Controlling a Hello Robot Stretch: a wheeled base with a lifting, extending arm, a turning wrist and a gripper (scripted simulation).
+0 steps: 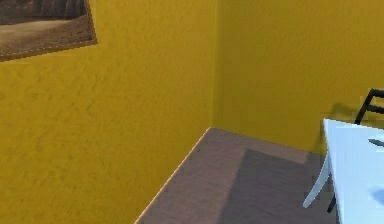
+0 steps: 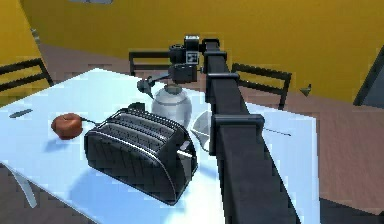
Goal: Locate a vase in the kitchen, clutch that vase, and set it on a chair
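Note:
A pale, rounded vase-like vessel (image 2: 172, 104) stands on the white table (image 2: 60, 160) in the arm side view. The dark arm (image 2: 232, 130) rises from the bottom edge and reaches over the table to it. The gripper (image 2: 160, 82) sits right at the vessel's top, with its dark body and white marker squares (image 2: 184, 70) just above. With the vessel standing on the table behind it, I cannot tell whether the gripper holds anything. Dark chairs stand along the table's far side, one behind the gripper (image 2: 150, 62) and one to the right of the arm (image 2: 264, 84).
A black toaster (image 2: 140, 152) and a red apple-like thing (image 2: 68, 125) are on the near part of the table. Another chair (image 2: 20, 76) stands at the left. In the forward view, yellow walls meet in a corner, with a framed picture (image 1: 45, 25), the table corner (image 1: 355, 165) and a chair back (image 1: 371, 104).

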